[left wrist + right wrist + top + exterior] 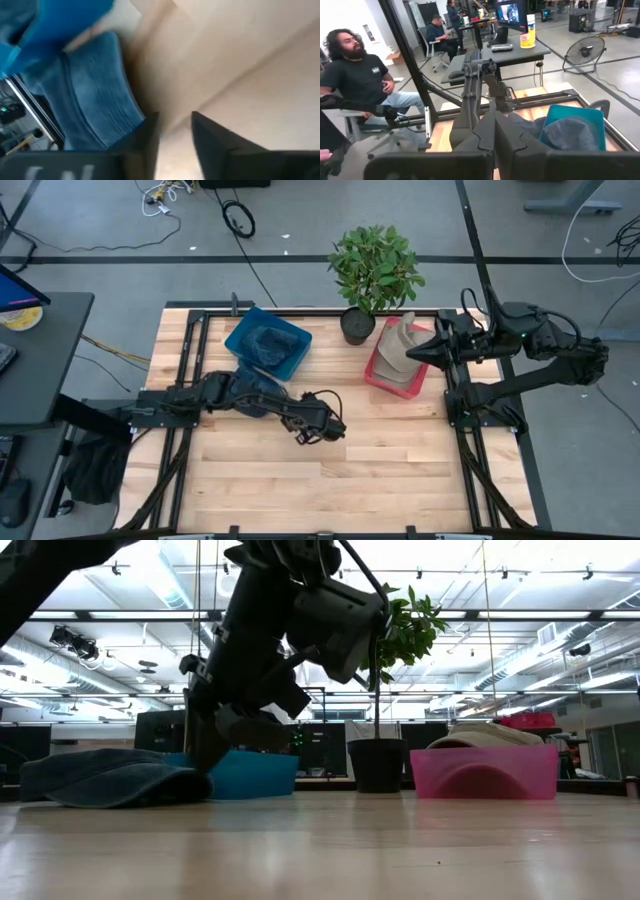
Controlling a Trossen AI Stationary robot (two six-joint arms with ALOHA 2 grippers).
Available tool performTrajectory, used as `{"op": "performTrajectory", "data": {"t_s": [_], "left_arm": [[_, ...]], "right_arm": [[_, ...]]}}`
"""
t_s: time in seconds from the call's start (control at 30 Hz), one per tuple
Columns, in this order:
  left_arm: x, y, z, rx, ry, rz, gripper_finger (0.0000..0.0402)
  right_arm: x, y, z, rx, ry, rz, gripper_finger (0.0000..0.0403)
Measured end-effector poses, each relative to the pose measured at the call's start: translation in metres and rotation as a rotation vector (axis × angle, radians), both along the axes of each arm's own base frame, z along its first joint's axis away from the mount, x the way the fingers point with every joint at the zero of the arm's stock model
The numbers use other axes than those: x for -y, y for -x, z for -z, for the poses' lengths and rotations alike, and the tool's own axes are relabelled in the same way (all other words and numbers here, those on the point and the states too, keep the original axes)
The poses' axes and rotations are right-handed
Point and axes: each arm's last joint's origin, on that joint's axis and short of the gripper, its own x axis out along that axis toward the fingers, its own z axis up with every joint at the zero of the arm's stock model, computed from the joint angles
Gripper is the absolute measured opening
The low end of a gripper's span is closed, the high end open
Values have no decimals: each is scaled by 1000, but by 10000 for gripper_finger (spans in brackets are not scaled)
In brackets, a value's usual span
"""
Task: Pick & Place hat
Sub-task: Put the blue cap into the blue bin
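Left gripper sits low over the middle of the bench; from its wrist view I see the fingers slightly parted with nothing between them. Just behind it a dark blue hat lies on the wood, beside the blue bin, which holds another blue cloth. Right gripper, closed and empty, hovers over the pink bin by the right far corner, where a tan hat rests, next to a potted plant

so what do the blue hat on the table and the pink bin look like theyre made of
Blue hat: soft fabric, likely denim or corduroy, judging by its ribbed weave and limp slump. Pink bin: probably plastic, smooth and slightly translucent with rigid straight walls.
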Motion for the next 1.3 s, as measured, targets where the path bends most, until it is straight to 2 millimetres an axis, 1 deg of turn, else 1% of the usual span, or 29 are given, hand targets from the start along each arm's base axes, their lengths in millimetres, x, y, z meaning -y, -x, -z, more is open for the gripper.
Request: {"op": "performTrajectory", "data": {"t_s": [0.2, 0.27, 0.33, 0.43, 0.6, 0.87, 1.0, 1.1, 1.3], "left_arm": [[-2, 0, 0, -9, -21, 44, 232], [-4, 2, 3, -24, -18, 37, 264], [-6, 7, 10, -63, -7, 27, 289], [-9, 17, 22, -128, -2, 10, 313], [-10, 25, 31, -168, -20, -13, 331], [-17, 26, 33, -156, -96, -7, 332], [-26, 24, 32, -148, -138, 0, 332], [-36, 23, 33, -147, -146, -27, 332], [-52, 31, 42, -202, -142, -76, 332]], "right_arm": [[0, 0, 0, 0, 3, 0, 4], [0, 0, 0, 0, 4, 0, 4], [0, 0, 0, 0, 6, 0, 4], [0, 0, 0, 1, 10, -1, 4], [0, 0, 0, 2, 21, -2, 4], [4, -1, 0, 1, 29, 24, 4], [6, -2, 0, -3, 25, 42, 4], [7, -2, 1, -4, 24, 47, 4], [7, -2, -1, 17, 13, 51, 4]]}}
